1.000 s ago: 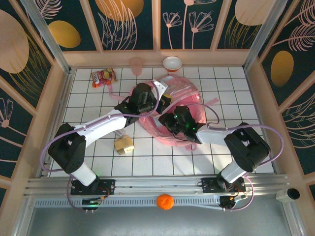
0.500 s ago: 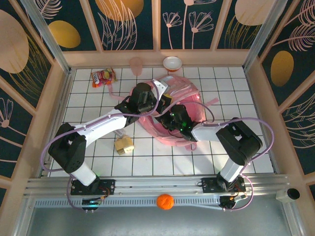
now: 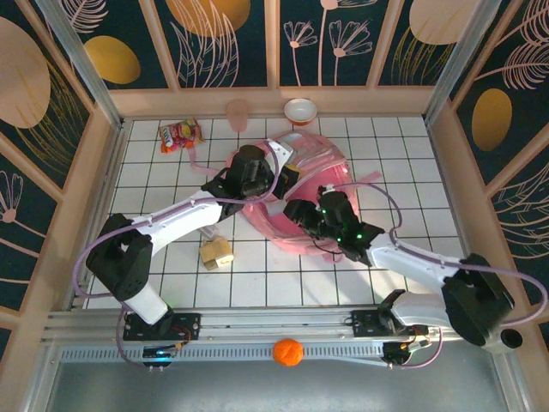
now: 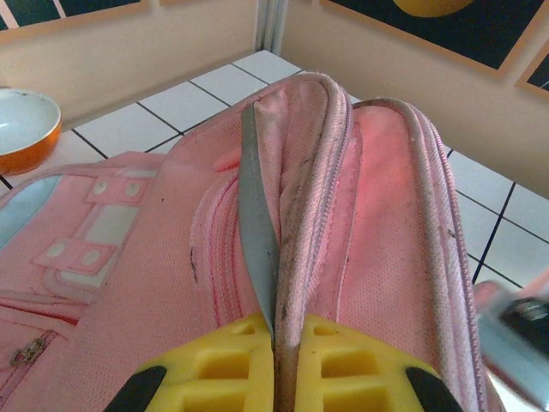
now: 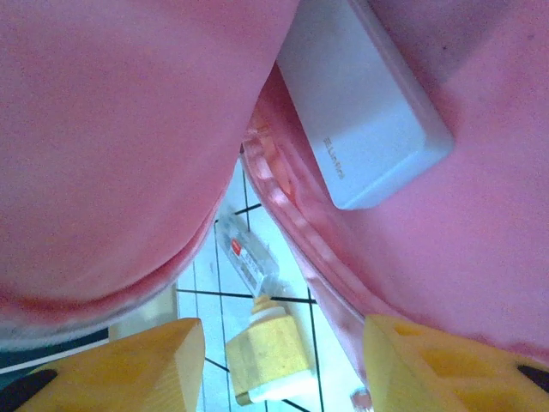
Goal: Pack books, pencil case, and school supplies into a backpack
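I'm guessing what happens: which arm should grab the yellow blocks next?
Probably the right. The right pincer is open and empty, facing the blocks, while the left pincer is clamped on the backpack edge.

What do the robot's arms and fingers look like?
The left arm and right arm are white tubes with black joints. Thin purple cables loop along them. The fingers are yellow blocky plastic with black patches, and small green lights glow on the right arm.

A white tiled tabletop (image 3: 412, 163) (dark grid lines) sat inside a pale wooden frame (image 3: 266, 101). Navy wall panels (image 3: 360, 34) bore gold ovals and pink leaves. An aluminium rail (image 3: 257, 322) ran along the near edge.
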